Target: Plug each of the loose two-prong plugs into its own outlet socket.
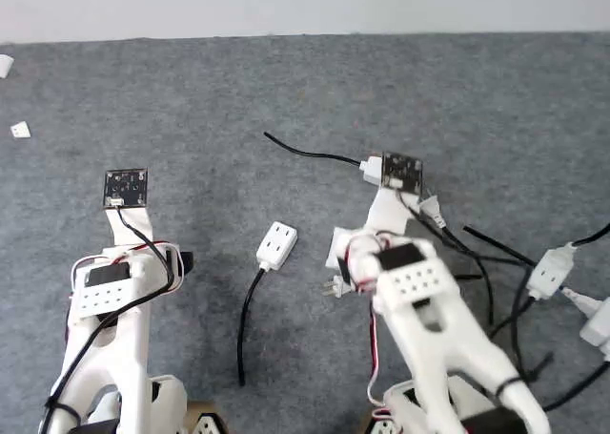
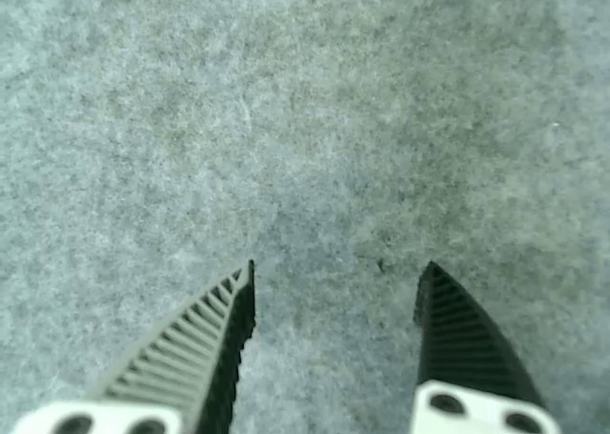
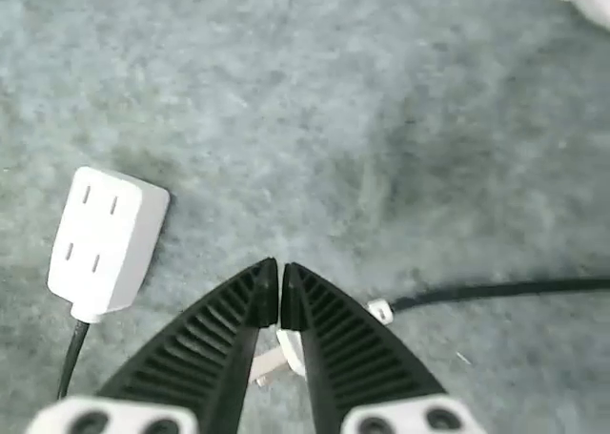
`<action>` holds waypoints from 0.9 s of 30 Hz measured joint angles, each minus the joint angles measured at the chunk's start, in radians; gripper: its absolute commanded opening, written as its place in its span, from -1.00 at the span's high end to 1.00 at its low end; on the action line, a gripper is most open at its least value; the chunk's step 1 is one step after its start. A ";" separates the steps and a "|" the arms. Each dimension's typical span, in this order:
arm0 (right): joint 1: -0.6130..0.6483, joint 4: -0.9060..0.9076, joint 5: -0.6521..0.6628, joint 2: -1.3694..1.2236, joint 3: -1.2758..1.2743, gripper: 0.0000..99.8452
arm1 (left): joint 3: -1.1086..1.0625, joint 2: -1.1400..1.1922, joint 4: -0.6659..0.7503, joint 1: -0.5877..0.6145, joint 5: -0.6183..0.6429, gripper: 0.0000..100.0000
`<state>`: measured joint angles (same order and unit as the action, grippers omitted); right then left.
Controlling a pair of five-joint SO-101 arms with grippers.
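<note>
A white two-prong plug [image 3: 289,350] shows beneath the fingers of my right gripper [image 3: 278,272], which is shut above it; its black cord [image 3: 496,289] trails away over the carpet. The same plug [image 1: 335,286] juts out beside the right arm, prongs pointing toward a white outlet socket [image 1: 276,245] on a black cord. That socket [image 3: 105,243] lies face up a short way off the shut fingertips. My left gripper [image 2: 339,267] hangs open over bare grey carpet with nothing between its fingers. One more white plug and a white socket lie by the right arm's wrist.
Two more white sockets [image 1: 550,270] [image 1: 598,321] lie at the right edge among tangled black cords [image 1: 496,291]. Small white scraps [image 1: 20,130] sit at the far left. Open carpet stretches between the arms and toward the back.
</note>
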<state>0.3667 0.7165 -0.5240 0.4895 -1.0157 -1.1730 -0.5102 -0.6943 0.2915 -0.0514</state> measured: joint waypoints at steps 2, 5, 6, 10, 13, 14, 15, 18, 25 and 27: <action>0.000 -0.048 -0.003 0.037 -0.052 0.98 | 0.000 0.000 0.000 0.000 0.000 0.48; -0.003 -0.064 -0.026 0.092 -0.086 0.98 | 0.000 0.000 0.000 0.000 0.000 0.48; -0.008 -0.064 -0.054 0.104 -0.089 0.98 | 0.000 0.000 0.000 0.000 0.000 0.48; -0.043 -0.064 -0.118 0.126 -0.095 0.98 | 0.000 0.003 0.000 0.000 0.000 0.48; -0.055 -0.064 -0.121 0.127 -0.095 0.98 | 0.000 0.003 0.000 0.000 0.000 0.48; -0.054 -0.064 -0.121 0.127 -0.095 0.98 | 0.000 0.003 0.000 0.000 0.000 0.48; -0.051 -0.061 -0.120 0.127 -0.095 0.98 | 0.008 0.003 0.000 0.000 0.000 0.48; -0.049 0.014 -0.068 0.127 -0.083 0.98 | 0.018 0.003 0.000 0.000 0.000 0.48; -0.038 0.368 -0.038 0.127 0.133 0.98 | 0.020 0.003 0.000 0.000 0.000 0.48; -0.029 0.400 -0.038 0.127 0.158 0.91 | 0.020 0.003 0.000 0.000 0.000 0.48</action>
<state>0.3376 1.1170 -0.5623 0.6168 -0.8577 -1.1531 -0.5071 -0.6943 0.2915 -0.0514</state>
